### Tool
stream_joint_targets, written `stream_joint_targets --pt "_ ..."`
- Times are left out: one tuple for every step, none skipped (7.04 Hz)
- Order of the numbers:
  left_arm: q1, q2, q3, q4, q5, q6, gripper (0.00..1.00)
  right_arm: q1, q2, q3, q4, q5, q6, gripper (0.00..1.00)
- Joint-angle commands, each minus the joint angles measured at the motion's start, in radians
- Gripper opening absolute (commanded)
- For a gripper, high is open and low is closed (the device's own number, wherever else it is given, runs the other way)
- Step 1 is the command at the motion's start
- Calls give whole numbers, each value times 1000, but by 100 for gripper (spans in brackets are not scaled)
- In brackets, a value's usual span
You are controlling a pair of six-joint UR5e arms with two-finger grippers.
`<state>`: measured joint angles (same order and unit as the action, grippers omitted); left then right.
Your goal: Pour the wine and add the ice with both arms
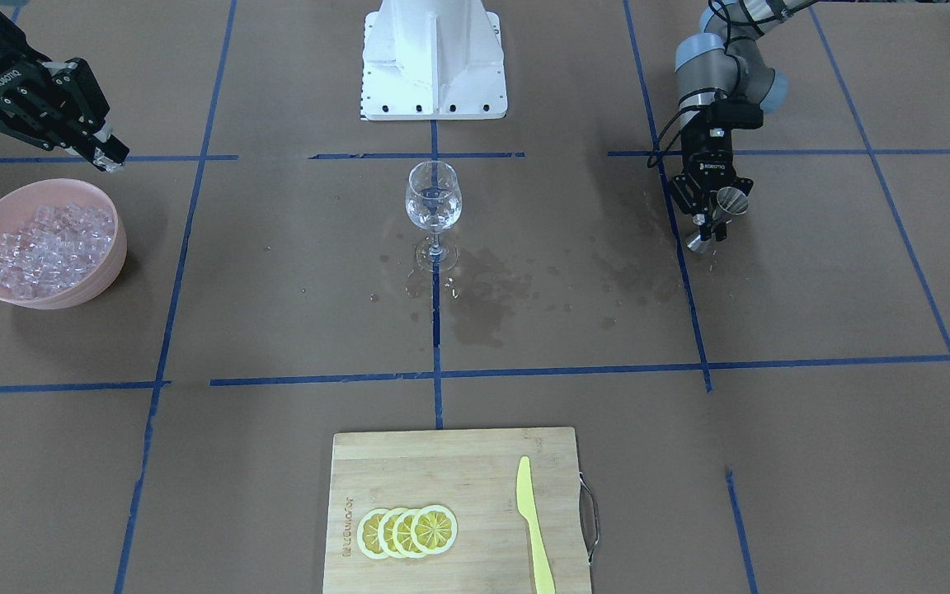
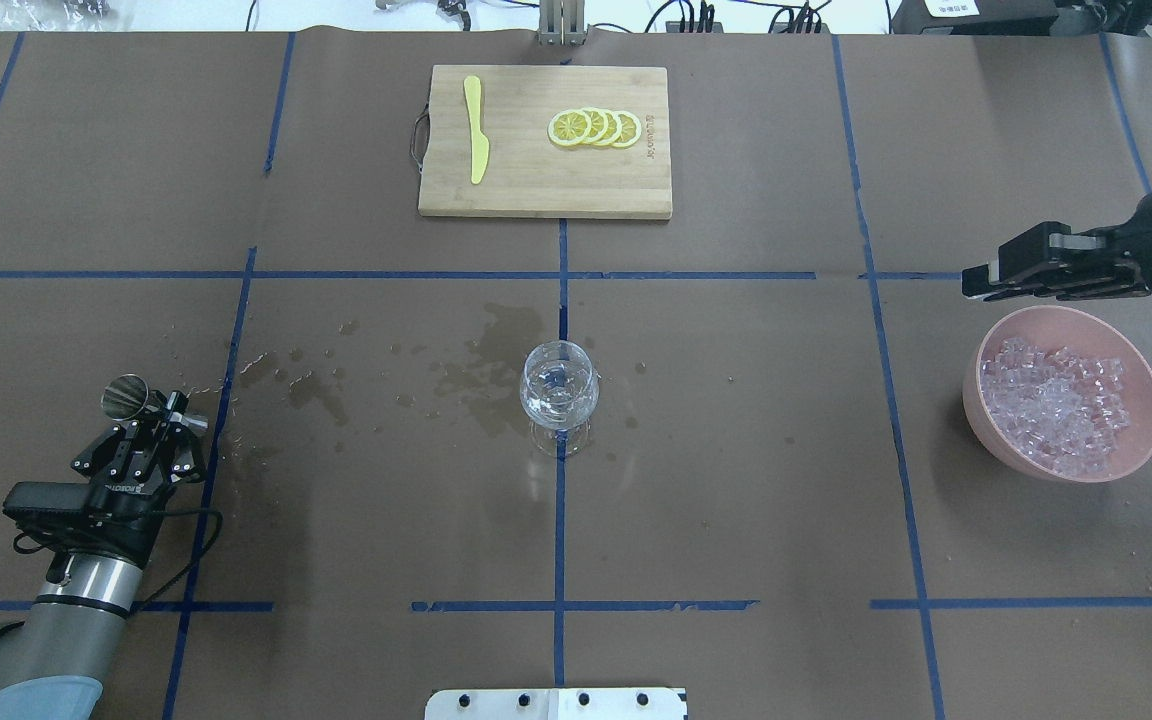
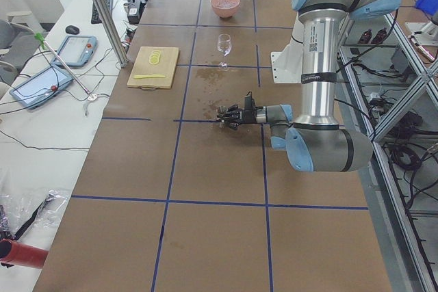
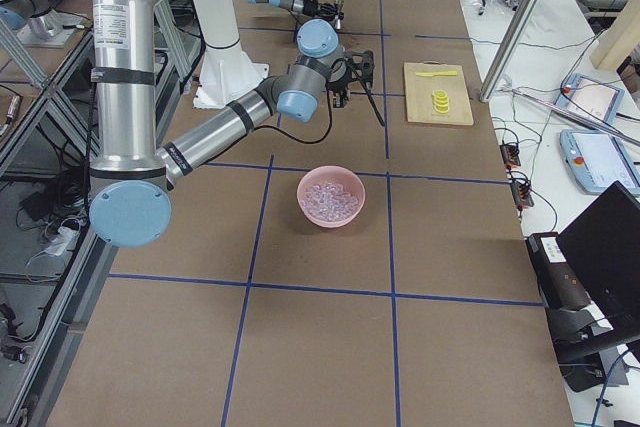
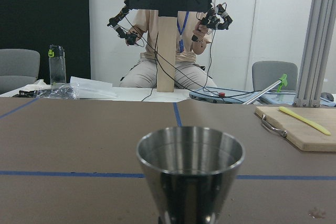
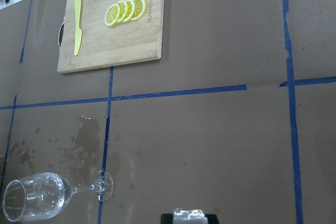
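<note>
1. Steel measuring cup (image 5: 190, 171), at the lower middle of the left wrist view, stands upright there, clamped between the closed fingers of the left gripper (image 2: 164, 415). Whether it holds any liquid cannot be told.
2. Right gripper (image 1: 108, 157) hangs just beyond the far rim of the pink bowl (image 1: 79, 295), its fingertips pinched on what looks like a single ice cube (image 6: 189, 213). The remaining ice (image 1: 50, 247) is heaped in the bowl.
3. Wine glass (image 1: 434, 202) stands upright at the table's middle, well apart from both grippers, with some clear liquid inside.
4. Risk: a slick cube held only at the fingertips may slip out during the carry. Released from too high, it could splash the liquid or knock the thin-stemmed glass.
5. Risk: wet patches (image 1: 483, 297) surround the glass foot, so a nudge there may slide it.
6. Room: nothing stands between bowl and glass. The cutting board (image 1: 442, 470), lemon slices (image 1: 409, 530) and knife (image 1: 534, 536) lie near the operators' edge, away from either path.
</note>
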<state>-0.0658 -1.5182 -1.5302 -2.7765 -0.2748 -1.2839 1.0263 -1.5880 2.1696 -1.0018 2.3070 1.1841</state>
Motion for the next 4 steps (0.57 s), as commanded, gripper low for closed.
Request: stream_joint_targets --pt "0 -2 2 0 0 0 43 0 0 0 0 0 0 0" --pt "0 -2 2 0 0 0 49 0 0 -1 0 0 0 0" --pt "0 -2 1 0 -1 2 51 0 0 -2 0 0 0 0" --pt "0 -2 -1 0 -1 2 51 0 0 -4 0 0 0 0"
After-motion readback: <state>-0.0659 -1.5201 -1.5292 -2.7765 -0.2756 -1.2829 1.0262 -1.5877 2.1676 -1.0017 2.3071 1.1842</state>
